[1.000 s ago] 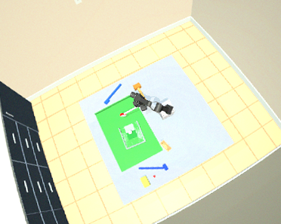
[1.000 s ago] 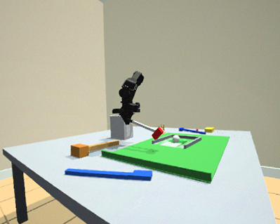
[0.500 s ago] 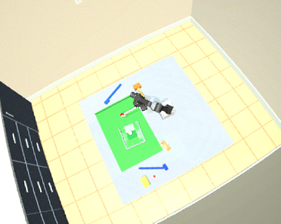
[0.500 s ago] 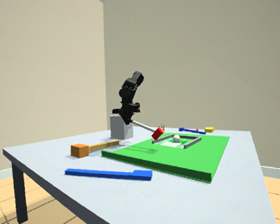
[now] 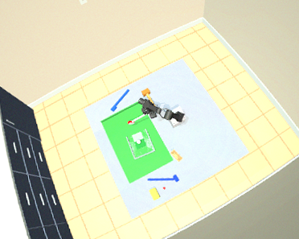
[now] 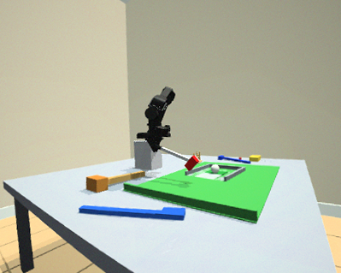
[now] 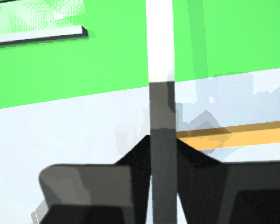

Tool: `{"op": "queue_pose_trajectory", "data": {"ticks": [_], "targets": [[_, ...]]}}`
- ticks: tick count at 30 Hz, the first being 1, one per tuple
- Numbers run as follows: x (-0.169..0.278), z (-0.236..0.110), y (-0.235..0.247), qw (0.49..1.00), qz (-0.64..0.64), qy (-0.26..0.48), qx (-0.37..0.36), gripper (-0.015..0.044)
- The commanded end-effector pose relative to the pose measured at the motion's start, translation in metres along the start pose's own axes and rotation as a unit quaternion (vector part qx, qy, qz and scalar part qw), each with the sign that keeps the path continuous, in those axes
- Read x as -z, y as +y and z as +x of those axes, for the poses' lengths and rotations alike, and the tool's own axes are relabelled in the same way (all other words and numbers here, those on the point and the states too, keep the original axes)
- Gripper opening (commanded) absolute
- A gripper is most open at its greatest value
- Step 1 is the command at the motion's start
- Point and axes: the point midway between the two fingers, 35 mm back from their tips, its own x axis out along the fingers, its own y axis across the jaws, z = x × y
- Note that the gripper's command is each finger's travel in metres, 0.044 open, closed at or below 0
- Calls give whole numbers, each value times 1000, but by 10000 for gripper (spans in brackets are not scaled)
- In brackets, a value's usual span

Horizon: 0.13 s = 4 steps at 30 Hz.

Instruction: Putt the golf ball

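Clamping narrowly on the grey grip of the red putter (image 6: 192,162), the end effector (image 6: 156,146) is holding the club out over the green mat (image 6: 234,196), its white shaft slanting down and its red head hanging well above the turf. The golf ball (image 6: 215,167) is sitting inside the grey-walled raised green (image 6: 232,174) already, or so it looks from where I'm standing; the top view is too coarse to confirm it.

So the putt itself seems to be the step in hand, perhaps finishing. If the ball is truly resting, the next move is only calling for a careful lift away, keeping the head off the wall.

Around the worktop (image 6: 247,257) an orange mallet (image 6: 112,180) is lying just beside the mat, a blue stick (image 6: 132,211) nearer the front edge, and another blue stick (image 6: 234,159) and a yellow block (image 6: 254,158) at the far side. None is blocking the club.
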Motion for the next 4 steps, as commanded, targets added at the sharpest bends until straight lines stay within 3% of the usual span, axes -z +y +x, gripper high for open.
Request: {"op": "queue_pose_trajectory", "data": {"ticks": [1,4], "targets": [[0,0,0,1000,1,-1,0,0],[0,0,0,1000,1,-1,0,0]]}}
